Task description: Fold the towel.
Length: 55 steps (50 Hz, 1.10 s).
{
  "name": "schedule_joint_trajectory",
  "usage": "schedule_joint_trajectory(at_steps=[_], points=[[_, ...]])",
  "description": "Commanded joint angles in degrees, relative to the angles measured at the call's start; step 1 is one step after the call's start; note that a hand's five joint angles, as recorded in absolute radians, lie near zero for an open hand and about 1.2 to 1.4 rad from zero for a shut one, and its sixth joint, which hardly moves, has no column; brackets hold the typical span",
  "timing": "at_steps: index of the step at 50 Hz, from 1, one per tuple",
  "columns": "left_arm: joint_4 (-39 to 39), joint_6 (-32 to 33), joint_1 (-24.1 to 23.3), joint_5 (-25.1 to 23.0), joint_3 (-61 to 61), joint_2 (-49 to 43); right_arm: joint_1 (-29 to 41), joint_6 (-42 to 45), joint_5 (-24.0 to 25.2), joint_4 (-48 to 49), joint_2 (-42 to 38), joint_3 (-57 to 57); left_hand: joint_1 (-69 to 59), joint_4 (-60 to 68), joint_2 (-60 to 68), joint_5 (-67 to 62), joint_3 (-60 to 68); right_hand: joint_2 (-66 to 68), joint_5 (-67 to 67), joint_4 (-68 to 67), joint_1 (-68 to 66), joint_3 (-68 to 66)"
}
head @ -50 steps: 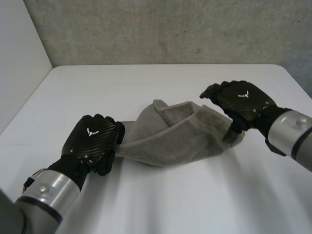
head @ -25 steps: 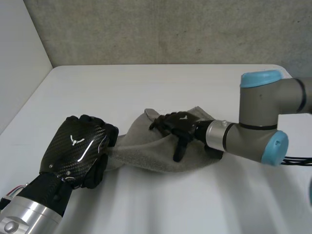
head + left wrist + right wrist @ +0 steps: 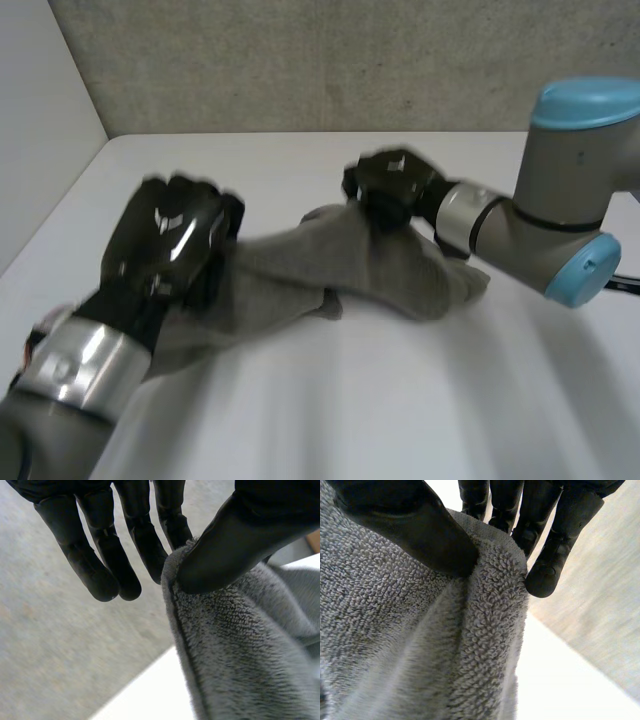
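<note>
Within the last second the left hand has come up and taken the towel (image 3: 360, 262) with it. The left hand (image 3: 168, 238), which sat low on one end of the cloth, is now raised, and in its wrist view the thumb (image 3: 235, 550) pinches the towel's edge against the fingers (image 3: 150, 545). The right hand (image 3: 393, 183) has swung in from the outer side and closed. It grips the other end, with the terry bunched between its thumb (image 3: 415, 527) and fingers (image 3: 547, 555). The towel hangs as a slack band from one hand to the other, with more cloth trailing below the left hand. Whether the sagging middle touches the table cannot be told. This reads as a lift to shake out or carry the cloth. No fold is laid yet.
</note>
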<state>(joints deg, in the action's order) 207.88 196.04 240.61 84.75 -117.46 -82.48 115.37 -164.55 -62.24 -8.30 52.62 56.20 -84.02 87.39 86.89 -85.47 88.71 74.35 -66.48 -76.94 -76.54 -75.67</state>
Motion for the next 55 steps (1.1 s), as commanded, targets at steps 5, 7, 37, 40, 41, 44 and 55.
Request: schedule_joint_trajectory(at_steps=[5, 7, 37, 40, 41, 44, 55], points=[[-0.2, 6.8, 3.9, 6.0, 44.7, -19.6, 0.2, 5.5, -17.4, 45.6, 13.2, 2.1, 4.0, -7.4, -6.9, 15.5, -8.7, 5.6, -3.5, -3.1, -3.5, -4.3], [-0.5, 6.3, 3.7, 8.0, 49.7, -20.4, 0.3, 5.6, -17.4, 47.4, 14.1, 2.3, 4.0, -7.4, -6.9, 15.5, -8.7, 5.6, -3.5, -3.1, -3.5, -4.3], [-10.3, 1.5, 4.9, 1.9, 10.8, -21.8, -2.5, 24.0, -6.5, 3.7, 11.5, 29.2, 4.0, -7.4, -6.9, 15.5, -8.7, 5.6, -3.5, -3.1, -3.5, -4.3], [-10.0, 4.1, 4.7, 1.9, 7.9, -21.5, -2.8, 23.8, -6.4, 4.0, 12.3, 32.6, 4.0, -7.4, -6.9, 15.5, -8.7, 5.6, -3.5, -3.1, -3.5, -4.3], [-10.0, 4.1, 4.7, 1.9, 7.9, -21.5, -2.8, 23.8, -6.4, 4.0, 12.3, 32.6, 4.0, -7.4, -6.9, 15.5, -8.7, 5.6, -3.5, -3.1, -3.5, -4.3], [-9.2, 5.8, 4.6, 1.9, 5.8, -21.1, -3.0, 23.5, -6.9, 5.2, 13.1, 35.0, 4.0, -7.4, -6.9, 15.5, -8.7, -31.5, 33.6, 34.1, 33.7, 32.8], [-6.9, 6.5, 4.6, 1.9, 3.0, -19.3, -3.6, 20.1, -9.1, 17.1, 22.3, 41.4, 4.0, -7.4, -6.9, 15.5, -8.7, -56.2, 58.3, 58.8, 58.4, 57.5]])
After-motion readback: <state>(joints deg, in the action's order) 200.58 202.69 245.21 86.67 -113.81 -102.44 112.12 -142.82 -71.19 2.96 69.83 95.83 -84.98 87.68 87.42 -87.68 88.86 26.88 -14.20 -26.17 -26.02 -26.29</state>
